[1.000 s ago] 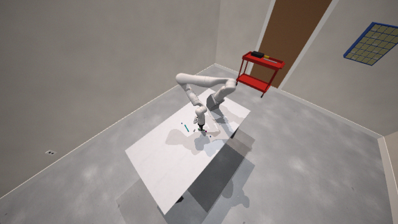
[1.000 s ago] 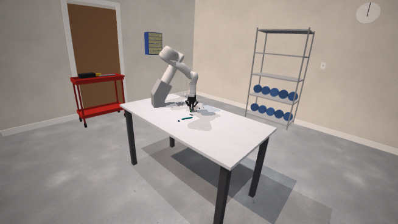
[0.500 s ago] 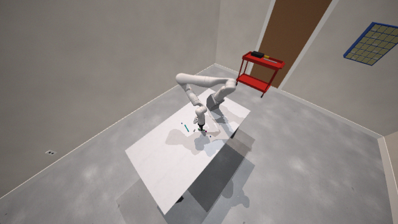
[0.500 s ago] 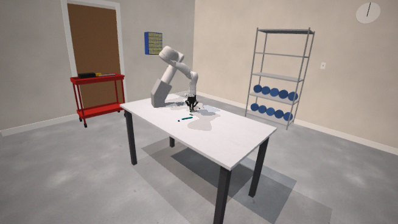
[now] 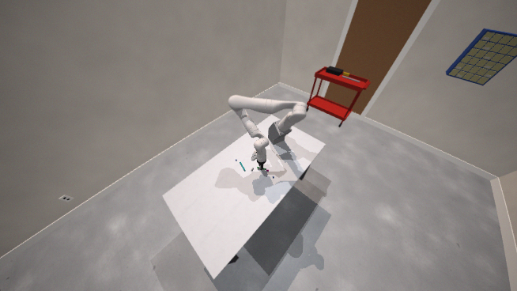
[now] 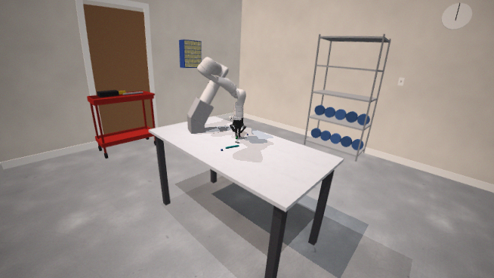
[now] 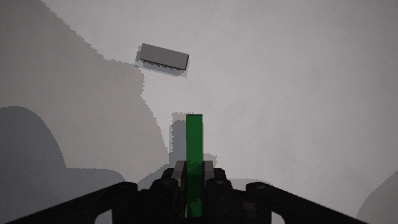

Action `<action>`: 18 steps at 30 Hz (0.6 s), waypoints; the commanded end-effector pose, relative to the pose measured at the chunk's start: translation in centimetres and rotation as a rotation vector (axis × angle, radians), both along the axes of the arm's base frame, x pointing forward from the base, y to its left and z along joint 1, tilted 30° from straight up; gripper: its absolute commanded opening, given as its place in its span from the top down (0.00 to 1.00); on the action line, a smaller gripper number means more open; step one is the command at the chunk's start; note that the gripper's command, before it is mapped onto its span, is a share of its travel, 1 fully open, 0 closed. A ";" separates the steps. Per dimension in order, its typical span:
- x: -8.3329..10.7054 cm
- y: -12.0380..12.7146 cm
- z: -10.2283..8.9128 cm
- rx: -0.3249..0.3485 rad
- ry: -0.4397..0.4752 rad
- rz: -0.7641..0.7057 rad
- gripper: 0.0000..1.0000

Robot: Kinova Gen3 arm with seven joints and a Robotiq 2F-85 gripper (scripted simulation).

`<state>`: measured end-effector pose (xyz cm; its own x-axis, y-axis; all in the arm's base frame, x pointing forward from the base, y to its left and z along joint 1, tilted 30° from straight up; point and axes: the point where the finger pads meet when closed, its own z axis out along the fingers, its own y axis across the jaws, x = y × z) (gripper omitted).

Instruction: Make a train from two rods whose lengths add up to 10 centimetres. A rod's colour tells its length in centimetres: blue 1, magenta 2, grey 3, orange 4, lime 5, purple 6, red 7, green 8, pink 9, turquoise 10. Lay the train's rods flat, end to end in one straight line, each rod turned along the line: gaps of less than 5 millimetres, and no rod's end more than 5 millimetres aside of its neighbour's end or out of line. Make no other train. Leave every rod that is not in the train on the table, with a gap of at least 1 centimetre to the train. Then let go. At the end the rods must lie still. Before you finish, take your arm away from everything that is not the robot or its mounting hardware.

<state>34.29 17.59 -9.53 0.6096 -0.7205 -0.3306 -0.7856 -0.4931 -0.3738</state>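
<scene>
My gripper [image 7: 195,175] is shut on a green rod [image 7: 194,150], which sticks out forward between the fingers, low over the white table. A short grey rod [image 7: 163,56] lies flat on the table ahead and a little to the left, apart from the green rod. In the top view the gripper [image 5: 261,167] is near the table's middle, with a turquoise rod [image 5: 242,167] to its left, a small blue rod [image 5: 236,160] further left, a magenta rod [image 5: 267,171] close beside it and another blue rod [image 5: 273,177] to the right. In the exterior view the turquoise rod [image 6: 232,146] lies in front of the gripper [image 6: 238,134].
The arm's base [image 6: 198,115] stands at the table's far end. A red cart [image 6: 121,113] stands by the door and a metal shelf [image 6: 345,94] with blue balls by the wall, both away from the table.
</scene>
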 end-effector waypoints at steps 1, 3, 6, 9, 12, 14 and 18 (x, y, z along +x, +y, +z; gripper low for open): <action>0.0 0.0 0.0 0.000 -0.001 0.000 0.95; 0.1 0.0 0.0 0.000 -0.001 0.000 0.95; 0.1 0.1 -0.1 0.000 -0.001 0.000 0.95; 0.1 0.1 -0.2 0.000 -0.001 0.000 0.95; 0.1 0.3 -0.5 0.000 -0.001 0.000 0.95; 0.1 0.3 -0.6 0.000 -0.001 0.000 0.95; 0.2 0.5 -0.9 0.000 -0.001 0.000 0.95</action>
<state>34.50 17.94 -10.34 0.6093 -0.7221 -0.3276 -0.7853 -0.4924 -0.3752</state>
